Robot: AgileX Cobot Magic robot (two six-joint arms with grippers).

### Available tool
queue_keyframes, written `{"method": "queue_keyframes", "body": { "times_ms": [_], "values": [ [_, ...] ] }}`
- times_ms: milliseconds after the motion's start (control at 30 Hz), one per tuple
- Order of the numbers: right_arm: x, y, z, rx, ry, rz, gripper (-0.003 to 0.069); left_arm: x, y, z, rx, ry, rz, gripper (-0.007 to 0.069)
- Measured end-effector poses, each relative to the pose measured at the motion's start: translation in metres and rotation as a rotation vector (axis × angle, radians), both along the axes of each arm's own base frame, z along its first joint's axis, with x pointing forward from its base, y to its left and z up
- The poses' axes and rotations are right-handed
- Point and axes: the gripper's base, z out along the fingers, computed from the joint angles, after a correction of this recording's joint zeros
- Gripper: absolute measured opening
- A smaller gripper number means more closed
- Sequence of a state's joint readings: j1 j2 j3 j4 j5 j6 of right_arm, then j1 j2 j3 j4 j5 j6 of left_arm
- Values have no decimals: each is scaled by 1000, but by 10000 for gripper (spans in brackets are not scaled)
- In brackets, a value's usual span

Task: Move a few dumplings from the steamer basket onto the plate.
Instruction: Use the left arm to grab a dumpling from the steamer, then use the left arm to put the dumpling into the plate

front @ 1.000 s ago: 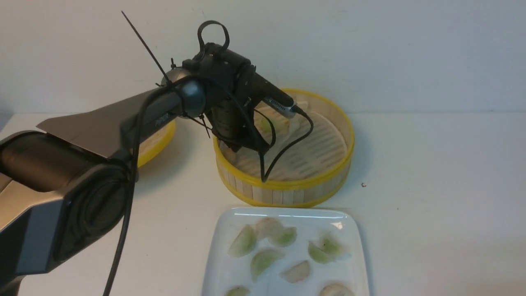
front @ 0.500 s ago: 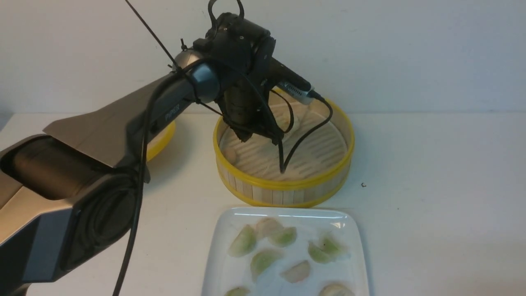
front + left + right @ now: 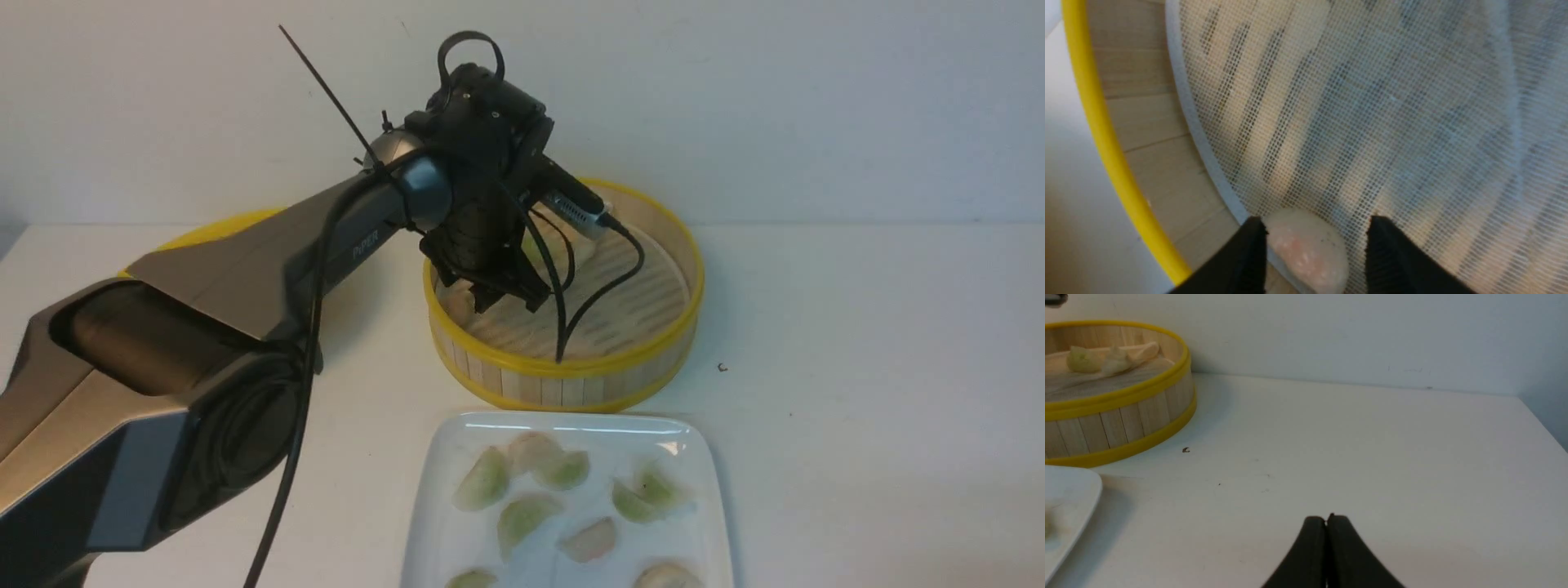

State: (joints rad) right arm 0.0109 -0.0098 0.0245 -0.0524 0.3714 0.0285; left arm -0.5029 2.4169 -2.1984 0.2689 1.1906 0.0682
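Pinkish dumpling [image 3: 1308, 249] in steamer basket [image 3: 563, 384], beside its wall. Left claw [image 3: 1316, 239] above, fingers apart, seemingly to straddle it. Right claw [image 3: 1326, 520] closed, presumably idle. Plate [image 3: 571, 490] close by, likely for short carry.

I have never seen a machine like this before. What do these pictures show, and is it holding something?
This is a two-armed robot. The front view comes from between its arms; the others come from its wrists.

On the white table stands a steamer basket with some dumplings inside. Nearer lies a square white plate with more dumplings, green and pinkish. A yellow-rimmed thing is partly hidden behind the left arm.

The left gripper is open, its fingers on either side of a pinkish dumpling, apparently not gripping it. The right gripper is shut and empty.
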Motion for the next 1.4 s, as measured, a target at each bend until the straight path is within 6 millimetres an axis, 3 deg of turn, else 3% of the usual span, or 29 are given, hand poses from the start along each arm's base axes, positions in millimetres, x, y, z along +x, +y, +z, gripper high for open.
{"method": "queue_keyframes", "body": {
  "times_ms": [167, 600, 700, 800, 1033, 1200, 1367, 1400],
  "values": [
    [0, 0, 0, 0, 0, 0, -15, 1, 0, -11, 12, 21, 5, 375],
    [0, 0, 0, 0, 0, 0, -15, 2, 0, -15, 28, 22, 3, 375],
    [0, 0, 0, 0, 0, 0, -15, 2, 1, -15, 35, 19, 3, 335],
    [0, 0, 0, 0, 0, 0, -15, 3, 1, -14, 38, 11, 8, 232],
    [0, 0, 0, 0, 0, 0, -15, 3, 1, -10, 35, 3, -1, 231],
    [0, 0, 0, 0, 0, 0, -15, 0, 3, 12, 15, -33, -1, 230],
    [0, 0, 0, 0, 0, 0, -15, -12, 8, 68, -37, -108, -3, 227],
    [0, 0, 0, 0, 0, 0, -15, -13, 8, 70, -39, -107, -2, 227]
  ]
}}
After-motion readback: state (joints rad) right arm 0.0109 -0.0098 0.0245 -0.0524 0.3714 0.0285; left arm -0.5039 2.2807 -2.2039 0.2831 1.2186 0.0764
